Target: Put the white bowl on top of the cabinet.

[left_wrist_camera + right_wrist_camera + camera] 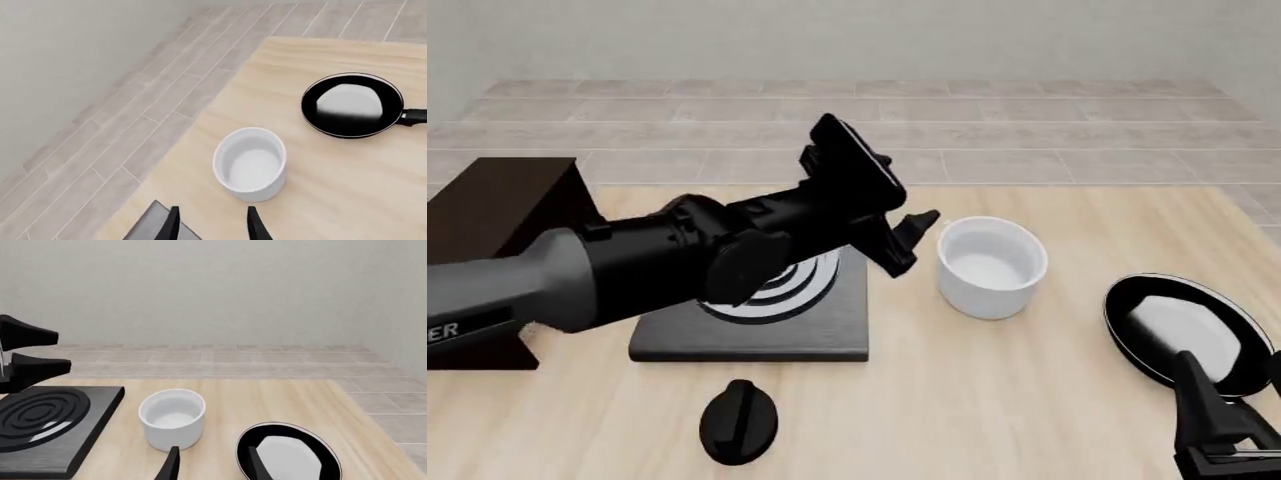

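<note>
The white bowl stands upright and empty on the table, right of the stove plate. My left gripper is open, just left of the bowl and not touching it. In the left wrist view the bowl sits just ahead of the open left gripper. The dark brown cabinet stands at the far left, partly hidden by my left arm. My right gripper is open and empty at the table's front right; in the right wrist view the right gripper faces the bowl.
A black stove plate with white rings lies between cabinet and bowl. A black pan with a whitish inside lies right of the bowl, close to my right gripper. A small black knob-like object lies near the front edge.
</note>
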Tool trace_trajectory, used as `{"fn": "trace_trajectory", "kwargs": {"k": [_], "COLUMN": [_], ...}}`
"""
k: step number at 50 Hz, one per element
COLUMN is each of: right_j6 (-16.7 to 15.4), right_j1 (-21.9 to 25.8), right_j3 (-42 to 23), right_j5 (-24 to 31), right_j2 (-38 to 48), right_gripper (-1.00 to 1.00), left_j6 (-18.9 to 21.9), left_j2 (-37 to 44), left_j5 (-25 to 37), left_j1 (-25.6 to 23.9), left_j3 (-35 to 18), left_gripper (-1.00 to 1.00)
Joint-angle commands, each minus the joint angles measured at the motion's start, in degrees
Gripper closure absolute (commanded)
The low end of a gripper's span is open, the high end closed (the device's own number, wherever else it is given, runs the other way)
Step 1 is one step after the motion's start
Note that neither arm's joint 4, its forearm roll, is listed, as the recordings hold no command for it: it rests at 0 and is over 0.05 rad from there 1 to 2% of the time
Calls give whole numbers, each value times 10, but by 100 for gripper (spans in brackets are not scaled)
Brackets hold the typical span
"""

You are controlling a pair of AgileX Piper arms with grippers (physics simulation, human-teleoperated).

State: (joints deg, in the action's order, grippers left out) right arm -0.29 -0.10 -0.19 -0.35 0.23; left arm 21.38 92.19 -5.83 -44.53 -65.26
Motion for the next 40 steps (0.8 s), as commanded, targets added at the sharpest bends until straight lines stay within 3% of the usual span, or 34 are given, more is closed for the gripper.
{"fn": "trace_trajectory", "kwargs": {"k": [1,10,11,12,13,15,24,32,33,35,37,38,40], "right_j6": [-2,2,1,-2,-2,1,-1,1,-1,1,0,-1,0], "right_j1": [0,0,0,0,0,0,0,0,1,0,1,1,1], "right_j3": [-1,0,0,-1,0,0,0,0,-1,0,0,0,-1], "right_j5": [0,2,2,1,0,2,0,1,1,1,1,0,1], "right_j2": [-1,0,-1,-1,-1,0,-1,0,-1,-1,-1,-1,-1], "right_gripper": [-100,-100,-100,-100,-100,-100,-100,-100,-100,-100,-100,-100,-100], "left_j6": [53,80,101,162,181,152,216,200,180,157,174,171,151], "left_j2": [79,135,134,122,135,169,237,270,277,272,267,279,281], "left_j5": [29,27,8,-50,-55,-6,2,5,13,6,-15,-9,13], "left_j1": [-51,-73,-79,-103,-99,-97,-110,-88,-79,-95,-100,-84,-99], "left_j3": [-64,-88,-79,-41,-44,-88,-138,-183,-203,-200,-190,-212,-221], "left_gripper": [-100,-100,-100,-100,-100,-100,-100,-100,-100,-100,-100,-100,-100]}}
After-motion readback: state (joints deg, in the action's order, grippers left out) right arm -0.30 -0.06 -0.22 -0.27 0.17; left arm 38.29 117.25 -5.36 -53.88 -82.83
